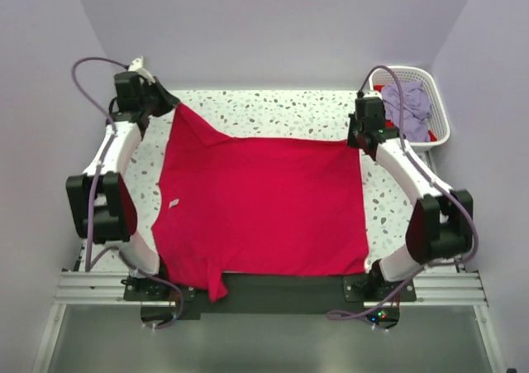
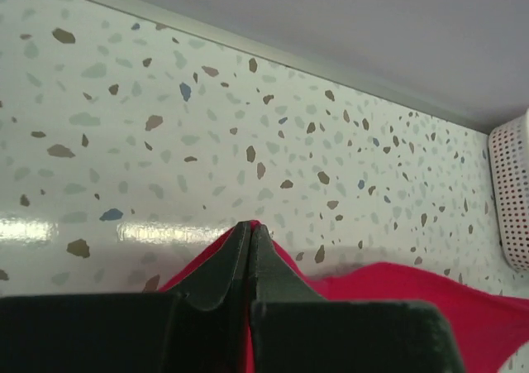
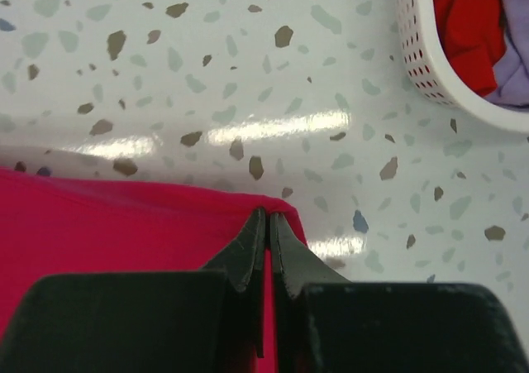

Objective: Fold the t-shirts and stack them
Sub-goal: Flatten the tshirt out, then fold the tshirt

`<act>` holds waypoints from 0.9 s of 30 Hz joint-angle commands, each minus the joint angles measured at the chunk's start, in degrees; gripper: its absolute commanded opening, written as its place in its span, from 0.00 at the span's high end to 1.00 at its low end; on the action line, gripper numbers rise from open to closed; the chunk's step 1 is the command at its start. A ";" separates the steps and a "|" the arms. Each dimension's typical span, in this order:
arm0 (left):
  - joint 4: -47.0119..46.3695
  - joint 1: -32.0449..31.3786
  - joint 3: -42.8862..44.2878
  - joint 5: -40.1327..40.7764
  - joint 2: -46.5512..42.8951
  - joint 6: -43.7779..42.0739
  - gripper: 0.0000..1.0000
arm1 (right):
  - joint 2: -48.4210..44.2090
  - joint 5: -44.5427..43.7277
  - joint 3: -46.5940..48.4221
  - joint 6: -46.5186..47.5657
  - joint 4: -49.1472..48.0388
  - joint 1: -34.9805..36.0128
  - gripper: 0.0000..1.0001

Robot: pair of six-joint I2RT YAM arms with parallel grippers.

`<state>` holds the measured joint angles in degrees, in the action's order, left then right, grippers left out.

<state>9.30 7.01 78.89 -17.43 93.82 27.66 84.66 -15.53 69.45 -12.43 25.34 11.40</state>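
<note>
Red t-shirt (image 1: pixel 260 203) lies spread flat mid-table (image 1: pixel 281 112); left gripper (image 2: pixel 250 229) and right gripper (image 3: pixel 269 218) each clamped on a far corner, probably tensioning that edge for a fold toward the near side.

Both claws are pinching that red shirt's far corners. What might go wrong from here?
The left claw and right claw pinch only corner tips of the red shirt, so it may slip free. Its near hem hangs past the table edge and might snag. The white basket sits near the right claw; a swing could bump it.
</note>
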 commanded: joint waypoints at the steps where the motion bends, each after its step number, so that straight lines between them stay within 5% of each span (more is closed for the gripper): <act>1: -12.28 -0.68 2.50 -0.24 5.83 0.98 1.00 | 8.01 -0.57 1.64 -1.72 -14.16 -3.04 1.00; 11: -16.94 -0.68 6.01 -5.07 21.84 5.30 1.00 | 28.08 5.42 14.73 -0.85 -13.75 -7.88 1.00; 27: -7.13 1.43 4.43 -6.04 13.76 7.42 1.00 | 26.70 5.51 20.73 -0.32 -5.93 -10.87 1.00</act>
<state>0.34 7.92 83.55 -23.00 113.14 34.96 115.04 -9.45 89.25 -12.62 18.00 1.61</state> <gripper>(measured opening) 0.018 0.014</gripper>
